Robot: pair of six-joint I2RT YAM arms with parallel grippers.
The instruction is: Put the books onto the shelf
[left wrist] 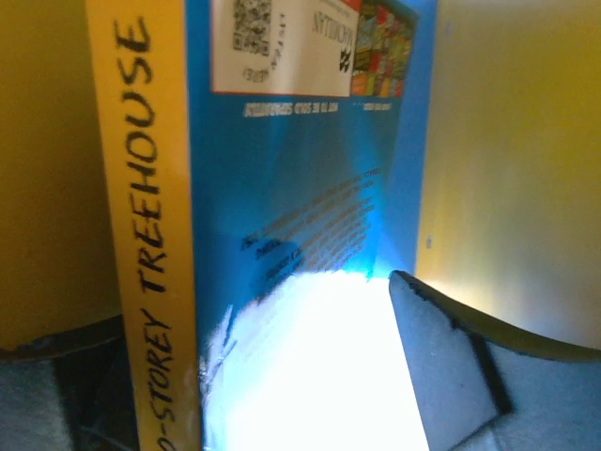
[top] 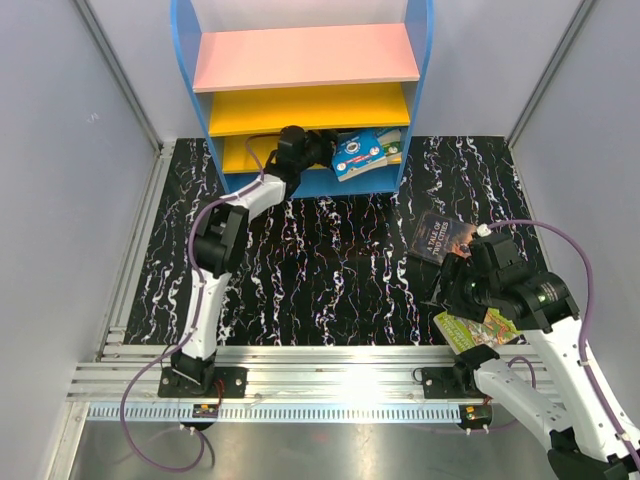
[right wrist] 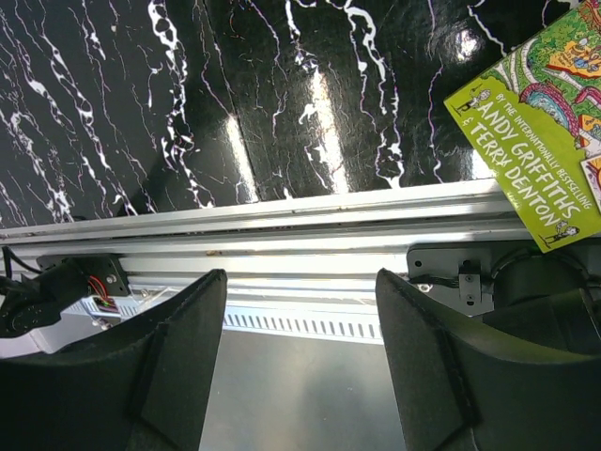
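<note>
The shelf (top: pixel 310 58) stands at the back of the table. My left gripper (top: pixel 300 147) reaches into its lowest compartment and is open. In the left wrist view the blue "Storey Treehouse" book (left wrist: pixel 300 188) stands upright with its yellow spine to the left. My left gripper (left wrist: pixel 249 315) has a finger on each side of it, the right finger (left wrist: pixel 441 362) overlapping the cover's edge. That blue book (top: pixel 360 153) leans against another book (top: pixel 393 145). A dark book (top: pixel 440 238) and a lime-green book (top: pixel 476 328) lie on the table. My right gripper (top: pixel 458 295) hangs open and empty above the lime-green one.
The marbled black table (top: pixel 320 270) ends at aluminium rails (right wrist: pixel 282 221) along the near edge, below my right gripper (right wrist: pixel 299 282). The lime-green book (right wrist: pixel 535 122) lies partly over the rails. Grey walls close in both sides. A yellow shelf wall (left wrist: pixel 526 169) stands right of the blue book.
</note>
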